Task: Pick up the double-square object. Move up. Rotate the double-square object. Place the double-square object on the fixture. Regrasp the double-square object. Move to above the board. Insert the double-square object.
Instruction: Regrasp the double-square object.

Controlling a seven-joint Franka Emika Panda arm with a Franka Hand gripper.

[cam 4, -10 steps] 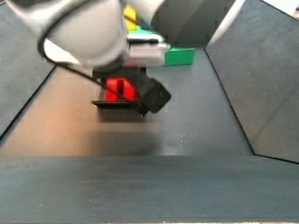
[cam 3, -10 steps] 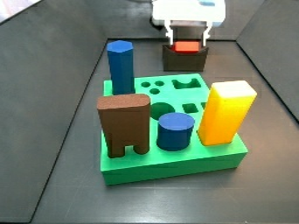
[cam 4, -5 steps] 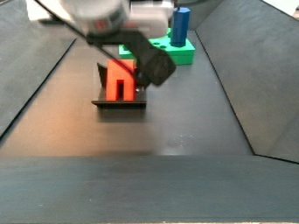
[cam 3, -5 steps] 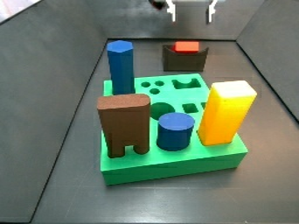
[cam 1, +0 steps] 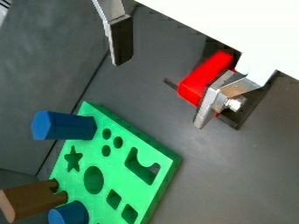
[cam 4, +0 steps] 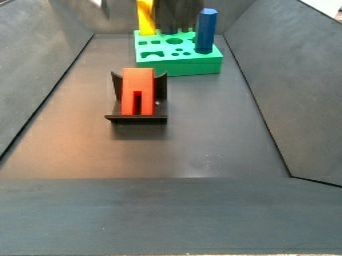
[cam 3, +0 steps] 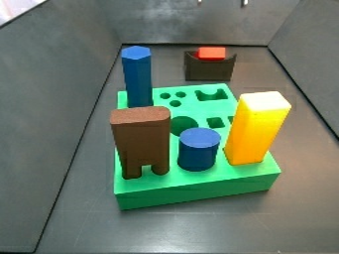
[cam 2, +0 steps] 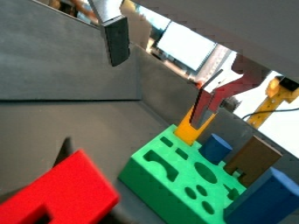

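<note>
The double-square object, a glossy red block, lies on the dark fixture [cam 3: 209,69] behind the board [cam 3: 199,187]. It shows as a red top [cam 3: 209,54] in one side view and as a long block [cam 4: 136,90] across the fixture [cam 4: 136,119] in the other. My gripper [cam 1: 166,70] hangs open above it, apart from it, with nothing between the fingers [cam 1: 117,39]. In both wrist views the red block [cam 1: 211,72] [cam 2: 59,194] sits below the open gripper [cam 2: 166,68]. Both side views have almost lost the gripper past their upper edge.
The green board [cam 1: 117,166] [cam 4: 181,62] carries a blue hexagonal column [cam 3: 135,74], a brown arch block [cam 3: 139,141], a blue cylinder [cam 3: 199,149] and a yellow block [cam 3: 257,126]. Cut-out holes [cam 3: 199,97] lie open at its back. Dark sloping walls [cam 3: 66,89] enclose the floor.
The gripper rose out of the side views. The block stays on the fixture.
</note>
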